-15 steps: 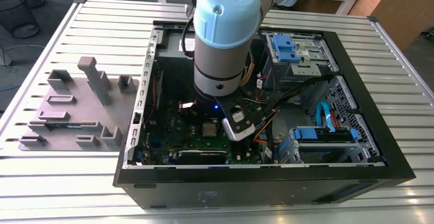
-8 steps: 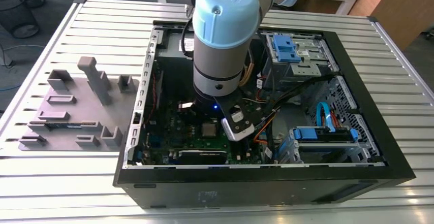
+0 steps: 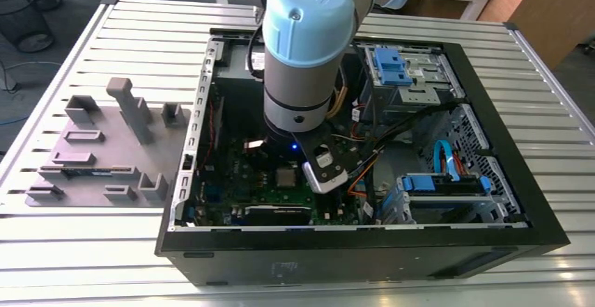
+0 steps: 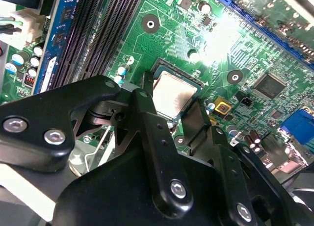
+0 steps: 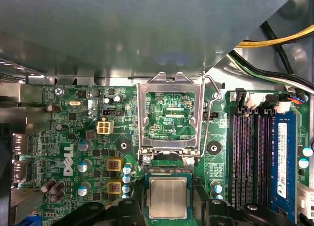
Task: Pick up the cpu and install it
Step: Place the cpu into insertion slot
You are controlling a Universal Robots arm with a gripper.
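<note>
Straddling the cpu (image 5: 168, 197) at two opposite edges, the gripper (image 4: 171, 101) is at the open socket (image 5: 168, 170), middle of the motherboard (image 5: 78, 113); whether it grips the chip is unclear. Risk, I'd say: any tilt or rotation offset damages the socket. The raised socket frame (image 5: 144, 118) just beyond could snag.

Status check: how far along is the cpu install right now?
Done: the cpu is just over its socket on the motherboard, not yet seated. In hand: the tool straddles the chip; whether it grips it is unclear. Left: the hinged metal frame stands open with its lever raised, so the chip is not yet clamped down.
</note>
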